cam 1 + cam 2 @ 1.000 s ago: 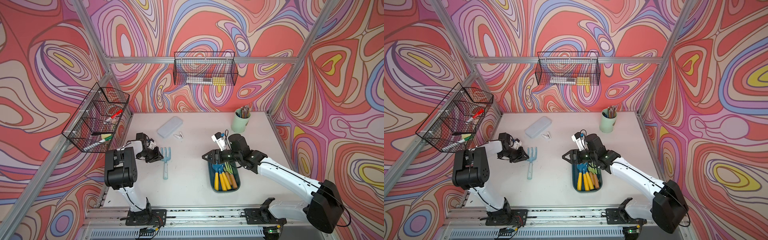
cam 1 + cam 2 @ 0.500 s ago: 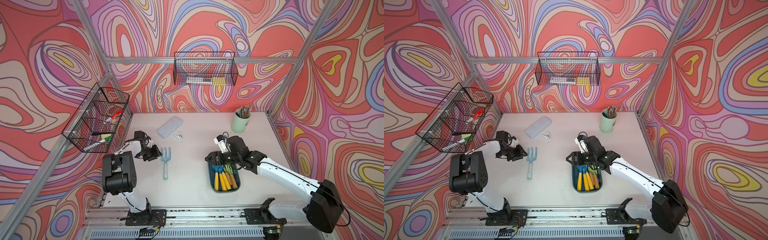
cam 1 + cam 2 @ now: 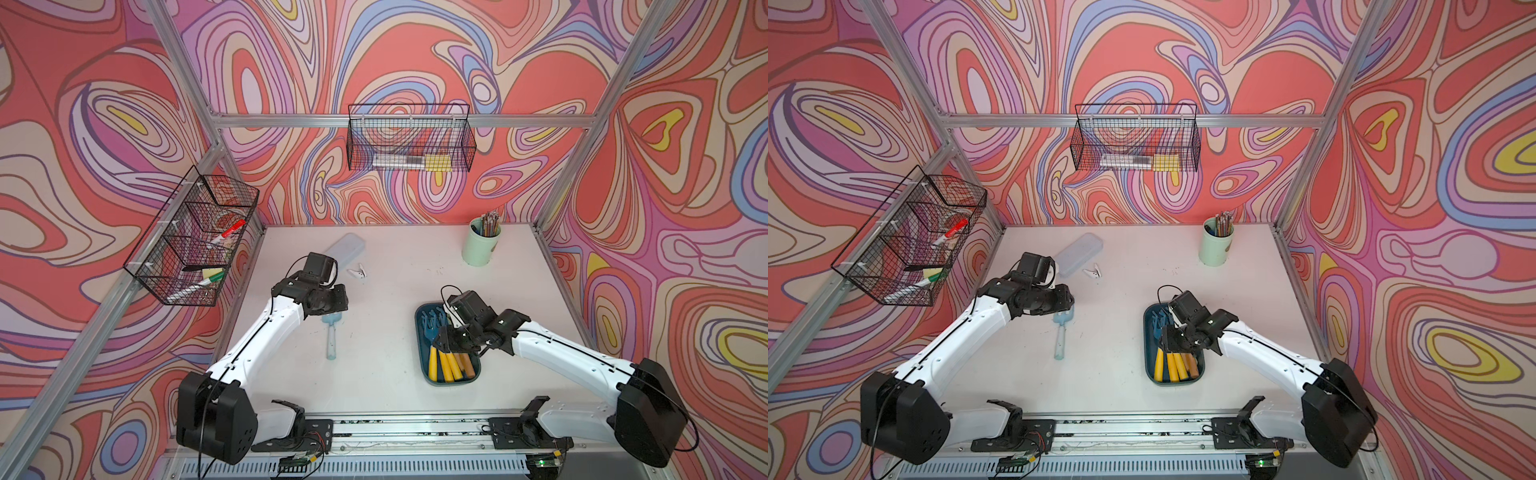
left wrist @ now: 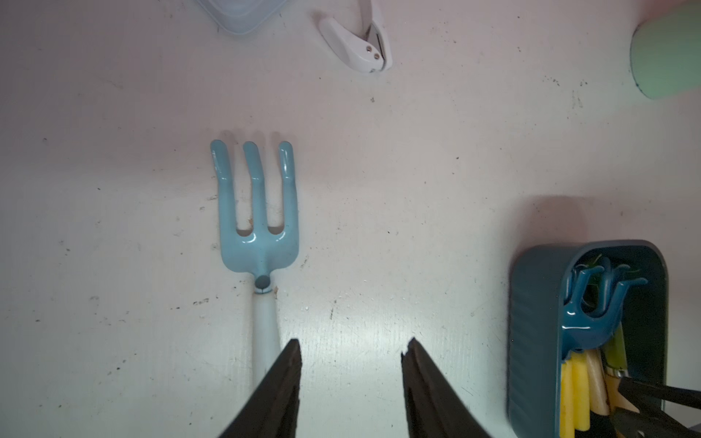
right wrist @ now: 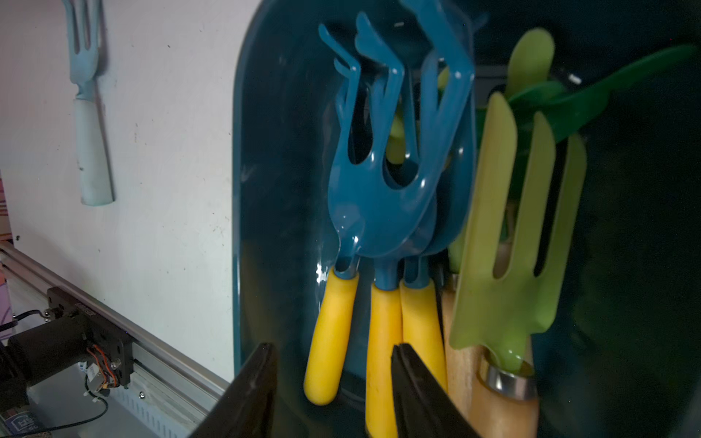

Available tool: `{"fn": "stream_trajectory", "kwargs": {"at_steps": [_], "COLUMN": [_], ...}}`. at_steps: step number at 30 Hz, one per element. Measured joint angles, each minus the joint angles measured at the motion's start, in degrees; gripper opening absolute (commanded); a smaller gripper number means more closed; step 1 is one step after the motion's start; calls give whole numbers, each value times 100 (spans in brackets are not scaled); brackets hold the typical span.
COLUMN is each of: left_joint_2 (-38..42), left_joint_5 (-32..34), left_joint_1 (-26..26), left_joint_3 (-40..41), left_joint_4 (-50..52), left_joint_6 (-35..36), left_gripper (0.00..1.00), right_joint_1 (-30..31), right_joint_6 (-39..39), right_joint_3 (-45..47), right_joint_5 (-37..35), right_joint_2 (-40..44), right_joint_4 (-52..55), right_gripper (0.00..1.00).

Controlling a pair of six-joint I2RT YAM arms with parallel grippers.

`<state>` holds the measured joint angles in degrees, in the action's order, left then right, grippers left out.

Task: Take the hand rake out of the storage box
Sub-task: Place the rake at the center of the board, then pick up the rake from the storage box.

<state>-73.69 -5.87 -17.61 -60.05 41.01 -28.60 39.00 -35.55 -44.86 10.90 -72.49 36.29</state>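
1. The rake lies in the box, along the box's length. Its bent tines are at the far end and its yellow handle points toward the rail (other tools crowd against it).
2. The right pincer hangs over that handle end, jaws partly open and set across the handle, with no grip that I can see.
3. The right arm is far nearer, since the box sits on its side of the desk.
4. The left pincer is well apart, jaws spread and empty, above a pale fork lying on the desk.
5. The next move is probably a short drop and a squeeze, though the neighbouring handle may get caught too.
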Motion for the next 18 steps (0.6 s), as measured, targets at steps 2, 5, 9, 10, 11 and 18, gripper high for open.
{"fn": "stream_trajectory", "kwargs": {"at_steps": [2,5,9,10,11,18], "left_joint_2": [109,125,129,129,129,164], "left_joint_5": [98,203,262,260,258,236], "left_joint_1": [-127,-212,-382,-400,-417,-461], "left_joint_3": [140,238,240,240,240,238], "left_joint_4": [0,31,37,37,37,31], "left_joint_6": [-149,-262,-302,-302,-302,-297], "left_gripper": [48,48,48,48,48,48], "right_joint_1": [138,330,448,448,448,448], "right_joint_6": [-140,-328,-557,-608,-647,-922], "right_joint_3": [57,63,63,63,63,173], "right_joint_5": [4,4,-101,-144,-195,-295], "right_joint_2": [-70,-306,-662,-708,-728,-857], "right_joint_4": [-68,-286,-463,-479,-485,-914], "right_gripper": [48,47,44,44,44,39]}}
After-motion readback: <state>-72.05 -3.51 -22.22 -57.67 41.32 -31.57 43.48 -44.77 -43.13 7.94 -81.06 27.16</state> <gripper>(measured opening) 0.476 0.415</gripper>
